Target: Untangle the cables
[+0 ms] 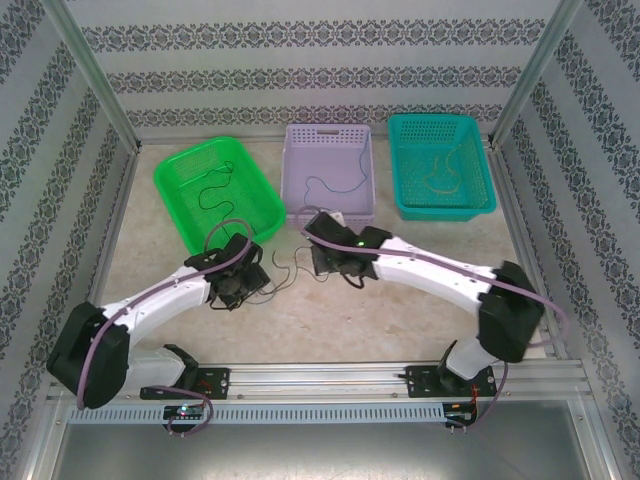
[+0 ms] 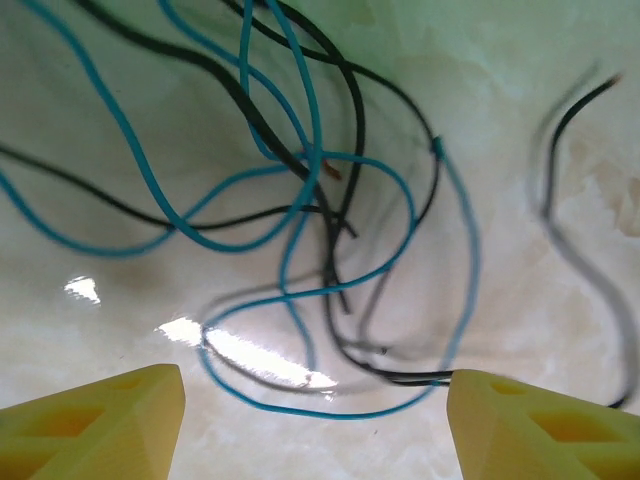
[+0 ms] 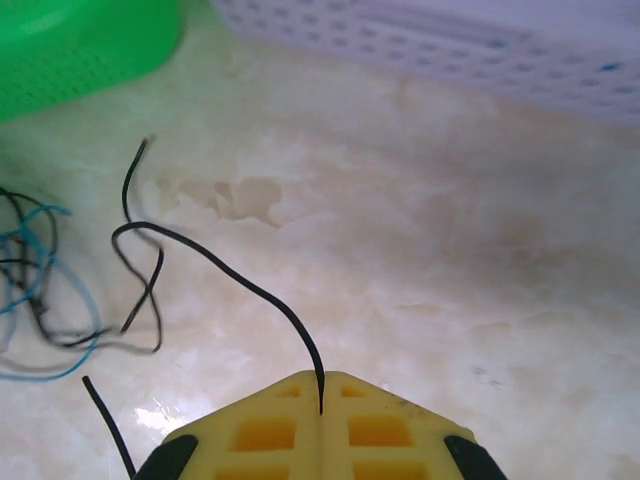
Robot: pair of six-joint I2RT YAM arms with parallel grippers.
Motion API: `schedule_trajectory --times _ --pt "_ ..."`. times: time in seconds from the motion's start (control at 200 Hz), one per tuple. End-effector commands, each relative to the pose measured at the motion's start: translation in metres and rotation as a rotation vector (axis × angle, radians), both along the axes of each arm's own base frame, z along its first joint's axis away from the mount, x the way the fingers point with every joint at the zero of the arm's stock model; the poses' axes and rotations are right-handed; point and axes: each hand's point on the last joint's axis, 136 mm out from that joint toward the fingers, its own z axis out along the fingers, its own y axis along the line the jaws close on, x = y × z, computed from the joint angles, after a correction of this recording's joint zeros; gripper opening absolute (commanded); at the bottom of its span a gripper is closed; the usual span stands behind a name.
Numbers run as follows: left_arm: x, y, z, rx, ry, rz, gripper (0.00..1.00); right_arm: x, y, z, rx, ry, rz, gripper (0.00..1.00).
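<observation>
A tangle of thin blue cables (image 2: 150, 200) and black cables (image 2: 355, 130) lies on the pale table, right in front of my left gripper (image 2: 315, 400). Its yellow fingers (image 2: 110, 420) stand wide apart and open, with a blue loop lying between them. My right gripper (image 3: 321, 385) is shut on one black cable (image 3: 230, 270), which arcs left from the fingertips toward the tangle (image 3: 40, 290). From the top view, both grippers meet mid-table, left (image 1: 240, 285) and right (image 1: 325, 258), with the cables (image 1: 285, 270) between them.
Three baskets stand at the back: green (image 1: 175, 165), purple (image 1: 328, 128) and teal (image 1: 440, 118), each with a thin wire inside. The green basket (image 3: 80, 50) and purple basket (image 3: 450, 40) are close ahead of my right gripper. Patterned walls enclose the table.
</observation>
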Motion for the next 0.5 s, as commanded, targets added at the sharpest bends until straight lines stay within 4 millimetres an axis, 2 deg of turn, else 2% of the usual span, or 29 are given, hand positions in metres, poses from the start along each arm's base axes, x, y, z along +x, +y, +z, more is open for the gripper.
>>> schedule_trajectory --times 0.0,0.095,0.3,0.495 --pt "0.024 -0.010 0.007 0.008 -0.067 -0.018 0.70 -0.008 -0.036 0.000 -0.096 -0.013 0.041 0.00" --pt "0.029 -0.014 -0.005 0.050 -0.028 -0.035 0.62 -0.011 -0.053 0.017 -0.071 -0.047 0.031 0.00" --pt "0.019 0.003 -0.041 0.167 0.044 -0.005 0.36 -0.012 -0.098 0.056 -0.068 -0.132 -0.037 0.00" --pt "0.016 0.003 -0.042 0.193 0.042 -0.008 0.13 -0.007 -0.163 0.097 -0.106 -0.244 -0.197 0.00"
